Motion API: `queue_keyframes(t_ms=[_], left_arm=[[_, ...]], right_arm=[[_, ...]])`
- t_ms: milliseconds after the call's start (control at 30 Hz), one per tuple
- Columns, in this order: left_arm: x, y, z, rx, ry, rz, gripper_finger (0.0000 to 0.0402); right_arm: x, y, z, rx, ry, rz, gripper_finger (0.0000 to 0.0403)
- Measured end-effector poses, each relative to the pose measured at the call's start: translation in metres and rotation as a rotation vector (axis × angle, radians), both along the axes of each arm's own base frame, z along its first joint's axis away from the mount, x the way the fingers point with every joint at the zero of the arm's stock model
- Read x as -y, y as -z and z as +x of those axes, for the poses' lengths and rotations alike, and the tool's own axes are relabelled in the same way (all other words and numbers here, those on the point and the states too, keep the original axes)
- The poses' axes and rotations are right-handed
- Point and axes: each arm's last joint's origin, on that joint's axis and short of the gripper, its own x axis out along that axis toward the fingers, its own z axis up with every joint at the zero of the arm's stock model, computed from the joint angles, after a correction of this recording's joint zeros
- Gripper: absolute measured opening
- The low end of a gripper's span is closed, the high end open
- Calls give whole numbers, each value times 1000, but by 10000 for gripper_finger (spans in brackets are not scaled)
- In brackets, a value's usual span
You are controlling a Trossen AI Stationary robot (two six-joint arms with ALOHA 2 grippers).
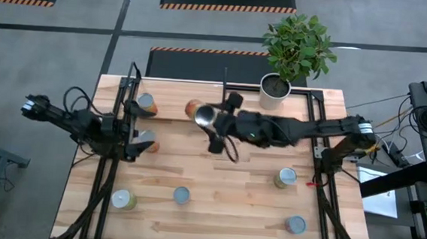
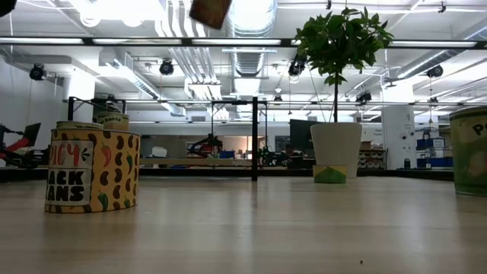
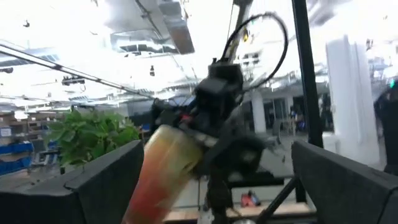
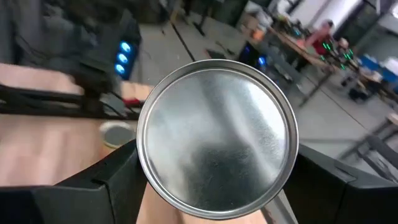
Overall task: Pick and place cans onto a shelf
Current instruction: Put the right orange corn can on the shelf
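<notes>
Because it must clear the shelf (image 1: 170, 109) posts, the right end effector (image 1: 212, 119) holds a can (image 1: 200, 114) tilted aloft, seemingly above the shelf; the left end effector (image 1: 138, 138) waits, spread wide.

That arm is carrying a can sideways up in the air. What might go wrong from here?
1. The right tool holds the can tilted, high above the table, gripping only its sides; if the grip slips, it would probably drop and roll.
2. The plant pot stands close behind that arm, so a wide swing might knock it.
3. The left tool waits open near two cans on the left, so the arms may crowd each other.
</notes>
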Motion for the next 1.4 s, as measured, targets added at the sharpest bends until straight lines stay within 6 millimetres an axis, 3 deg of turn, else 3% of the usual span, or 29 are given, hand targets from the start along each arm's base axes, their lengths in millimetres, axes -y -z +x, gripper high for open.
queue_keyframes(t_ms=[300, 667, 1133, 1400], left_arm=[[-2, -4, -7, 32, 0, -9, 391], [-4, -6, -11, 49, -19, 24, 391], [-6, -10, -18, 79, -19, 12, 391], [-6, -9, -17, 77, -21, 18, 391]], right_arm=[[45, 10, 46, -78, -55, 137, 290], [77, 55, 98, -214, -4, 180, 294], [148, 111, 114, -265, 154, 289, 297], [160, 122, 117, -251, 134, 349, 297]])
